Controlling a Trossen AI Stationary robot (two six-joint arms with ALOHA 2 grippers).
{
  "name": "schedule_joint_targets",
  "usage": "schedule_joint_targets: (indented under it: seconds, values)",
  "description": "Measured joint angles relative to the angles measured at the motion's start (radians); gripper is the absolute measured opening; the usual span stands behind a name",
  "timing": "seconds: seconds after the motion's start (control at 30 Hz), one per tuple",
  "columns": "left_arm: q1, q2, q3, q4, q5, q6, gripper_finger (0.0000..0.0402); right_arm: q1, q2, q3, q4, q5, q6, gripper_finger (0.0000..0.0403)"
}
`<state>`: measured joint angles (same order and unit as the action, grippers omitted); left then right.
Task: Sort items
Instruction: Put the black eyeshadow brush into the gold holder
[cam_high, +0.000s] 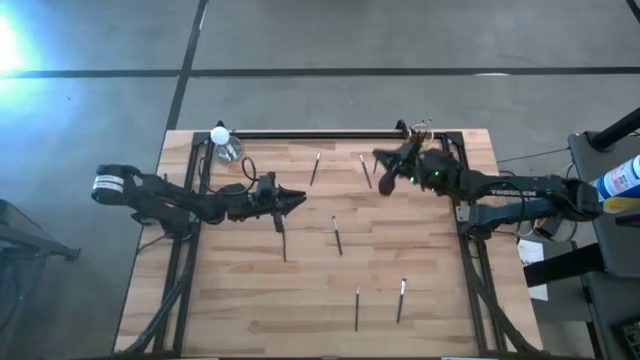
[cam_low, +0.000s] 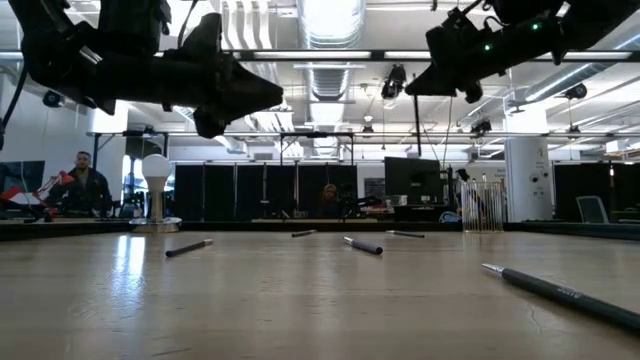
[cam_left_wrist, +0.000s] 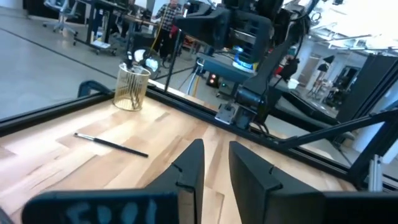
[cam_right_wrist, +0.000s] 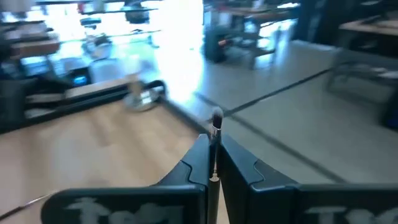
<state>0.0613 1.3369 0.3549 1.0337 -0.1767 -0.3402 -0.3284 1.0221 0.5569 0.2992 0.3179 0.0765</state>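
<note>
Several thin dark sticks lie flat on the wooden table: one (cam_high: 315, 168) and another (cam_high: 365, 170) toward the far edge, two in the middle (cam_high: 337, 236), two near the front (cam_high: 402, 300). My left gripper (cam_high: 300, 200) hovers above the table's middle-left, open with a narrow gap and nothing in it (cam_left_wrist: 216, 152). My right gripper (cam_high: 381, 158) is raised over the far right part and shut on a brush with a bushy tip (cam_right_wrist: 217, 114). A gold wire cup (cam_left_wrist: 132, 87) at the far right corner holds more sticks. My right gripper (cam_right_wrist: 213, 140) pinches the brush's thin shaft (cam_right_wrist: 215, 127) between its two fingers. The brush lies along the fingers, and its bushy tip sticks out past the fingertips. It is lifted clear of the table.
A small lamp with a white bulb (cam_high: 226, 145) stands at the far left corner. A dark rail (cam_high: 320, 133) runs along the far edge, and metal frames flank both sides. One stick (cam_high: 283, 240) lies just below my left gripper. People show in the room beyond (cam_low: 82, 185).
</note>
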Motion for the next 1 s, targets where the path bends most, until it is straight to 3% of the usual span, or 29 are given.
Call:
schedule_joint_targets:
  seconds: [0.3, 0.67, 1.0]
  values:
    - [0.009, 0.0, -0.016, 0.002, -0.001, -0.002, 0.0067, -0.266, -0.038, 0.007, -0.009, -0.008, -0.071, 0.0013]
    - [0.013, 0.0, -0.016, -0.002, -0.005, 0.002, 0.0066, -0.463, -0.04, 0.009, -0.008, -0.011, -0.09, 0.0013]
    - [0.029, 0.0, -0.016, -0.003, -0.006, 0.0, 0.0004, -0.614, -0.027, -0.037, 0.025, -0.002, -0.097, 0.0013]
